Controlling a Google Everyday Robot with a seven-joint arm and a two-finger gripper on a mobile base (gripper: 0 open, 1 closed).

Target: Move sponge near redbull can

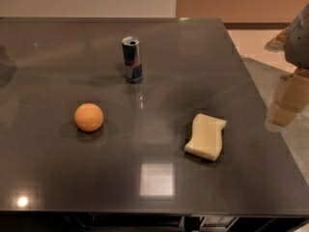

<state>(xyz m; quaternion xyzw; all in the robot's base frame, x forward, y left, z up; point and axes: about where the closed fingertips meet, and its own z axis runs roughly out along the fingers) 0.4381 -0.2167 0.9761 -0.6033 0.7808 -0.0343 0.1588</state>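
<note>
The orange ball (89, 117) sits on the left half of the bench (58, 178), alone and touching nothing. To its right and farther back stands the redbull can (131, 59), upright, silver top up. It is the only container in view, and I cannot tell what is inside it. Nothing rests on it or leans against it.

Farther right and nearer the front lies the sponge (206, 136), flat on the bench and well apart from both the can and the ball. Its long axis runs roughly front to back, with the far end tipped slightly to the right and the wavy edges along its left and right sides.

At the far right is the tool (286, 103), a pale shape that appears just past the bench's right edge. It carries nothing, and it is set wide.

The coming move turns on 1 relation: the sponge lies to the tool's left and a little nearer the front, with bare bench between them. I judge the task not yet begun. The reach should go left to the sponge, likely closing across its short width. The carry would then run back and left toward the can, stopping short so the tall can is not knocked over.
</note>
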